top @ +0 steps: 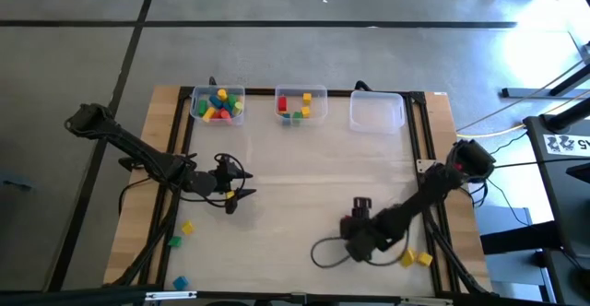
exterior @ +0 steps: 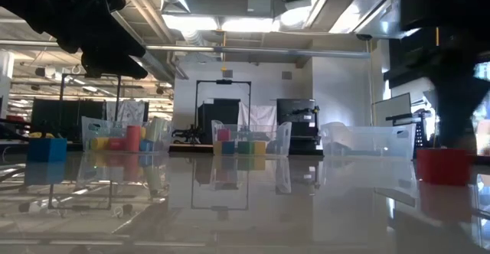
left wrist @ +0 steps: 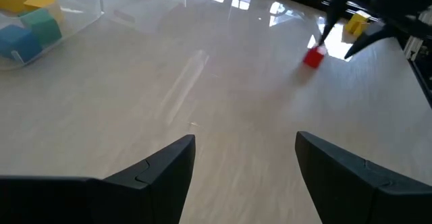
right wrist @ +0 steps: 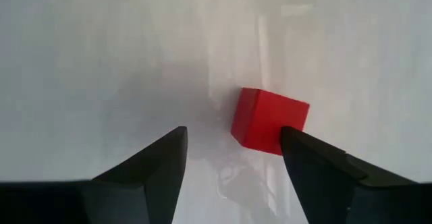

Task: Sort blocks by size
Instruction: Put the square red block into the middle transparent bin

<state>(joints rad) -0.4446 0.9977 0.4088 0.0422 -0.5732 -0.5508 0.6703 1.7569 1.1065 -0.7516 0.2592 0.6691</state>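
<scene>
Partly sorted: two bins (top: 218, 104) held blocks, third bin (top: 376, 112) lay bare. Right gripper (right wrist: 233, 150) open beside red cube (right wrist: 268, 121); left gripper (left wrist: 246, 158) open, idle. Strays (top: 180, 241) remained.

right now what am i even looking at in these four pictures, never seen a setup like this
Two robot arms work at a table, sorting toy blocks. One picture looks straight down, one looks level across the tabletop, and two come from cameras on the wrists. At the far edge stand three clear bins: the left bin and the middle bin hold coloured blocks, the right bin looks empty. The left gripper hangs open, holding nothing. The right gripper is open beside a red cube, not gripping it. Loose blocks lie near the table's front corners.
</scene>
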